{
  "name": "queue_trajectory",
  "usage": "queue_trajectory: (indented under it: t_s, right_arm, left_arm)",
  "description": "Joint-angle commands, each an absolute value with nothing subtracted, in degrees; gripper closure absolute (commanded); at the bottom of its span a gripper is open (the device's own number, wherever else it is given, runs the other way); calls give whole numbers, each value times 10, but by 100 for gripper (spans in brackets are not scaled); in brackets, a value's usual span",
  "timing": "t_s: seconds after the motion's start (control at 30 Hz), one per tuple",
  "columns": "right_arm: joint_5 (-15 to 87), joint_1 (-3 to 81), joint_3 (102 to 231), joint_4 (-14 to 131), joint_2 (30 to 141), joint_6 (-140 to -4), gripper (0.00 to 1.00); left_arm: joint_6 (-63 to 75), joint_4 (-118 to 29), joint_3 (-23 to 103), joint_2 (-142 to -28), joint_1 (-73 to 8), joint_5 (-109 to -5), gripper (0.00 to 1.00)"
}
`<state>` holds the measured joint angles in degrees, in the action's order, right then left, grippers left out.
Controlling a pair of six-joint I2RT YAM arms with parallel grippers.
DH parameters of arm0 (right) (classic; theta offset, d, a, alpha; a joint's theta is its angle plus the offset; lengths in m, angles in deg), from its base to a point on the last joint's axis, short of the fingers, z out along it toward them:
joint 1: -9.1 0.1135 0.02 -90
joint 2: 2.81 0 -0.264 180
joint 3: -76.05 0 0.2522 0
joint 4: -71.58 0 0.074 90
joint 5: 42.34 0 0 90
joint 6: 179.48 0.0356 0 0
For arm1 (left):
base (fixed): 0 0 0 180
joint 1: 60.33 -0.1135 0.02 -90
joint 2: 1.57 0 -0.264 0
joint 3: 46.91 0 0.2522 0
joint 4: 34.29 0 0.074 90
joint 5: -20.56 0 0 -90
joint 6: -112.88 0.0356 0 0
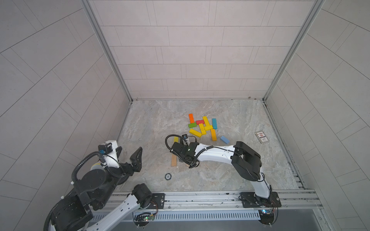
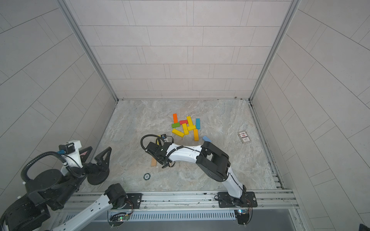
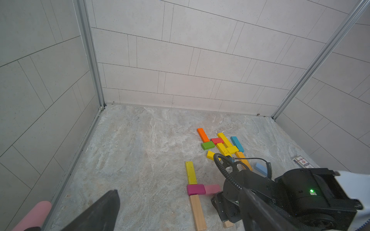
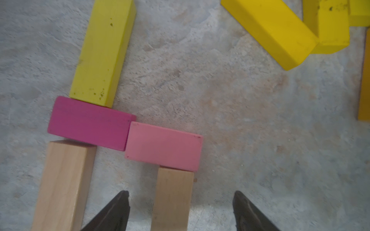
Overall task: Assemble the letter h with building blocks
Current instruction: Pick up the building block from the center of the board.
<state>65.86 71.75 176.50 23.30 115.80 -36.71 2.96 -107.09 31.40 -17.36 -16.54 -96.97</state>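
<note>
In the right wrist view the building blocks form a figure. A yellow-green bar (image 4: 102, 54), a magenta block (image 4: 88, 123) and a long plain-wood bar (image 4: 64, 184) lie end to end. A pink block (image 4: 163, 146) joins the magenta one, with a second plain-wood bar (image 4: 172, 198) below it. My right gripper (image 4: 181, 202) is open and straddles that second bar, with gaps on both sides. My left gripper (image 1: 128, 154) hangs open and empty at the left, away from the blocks. Loose blocks (image 1: 202, 128) lie in a heap behind the figure.
A light blue block (image 1: 224, 139) lies alone right of the heap. A small printed card (image 1: 262, 137) rests near the right wall. A small round disc (image 1: 168, 176) sits on the marble floor in front of the figure. Metal rails run along the front edge.
</note>
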Motion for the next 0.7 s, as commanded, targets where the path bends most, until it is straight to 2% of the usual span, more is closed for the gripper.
queue_trajectory:
  t_s: [0.0,0.2,0.4,0.53,0.67]
  right_arm:
    - [687,716,1740,285,1083,-403,18]
    - [707,710,1663,339,925,-466,20]
    - [701,668,1496,372,725,-465,21]
    - [633,613,1378,397,617,-441,22]
    - [588,580,1316,394,560,-447,20]
  left_arm:
    - [30,-1071,306,-185,-166,-977,0]
    - [9,-1045,287,-209,-166,-956,0]
    - [-41,-971,227,-257,-166,-898,0]
    - [-80,-893,182,-335,-167,-844,0]
    - [-106,-810,161,-447,-166,-793,1]
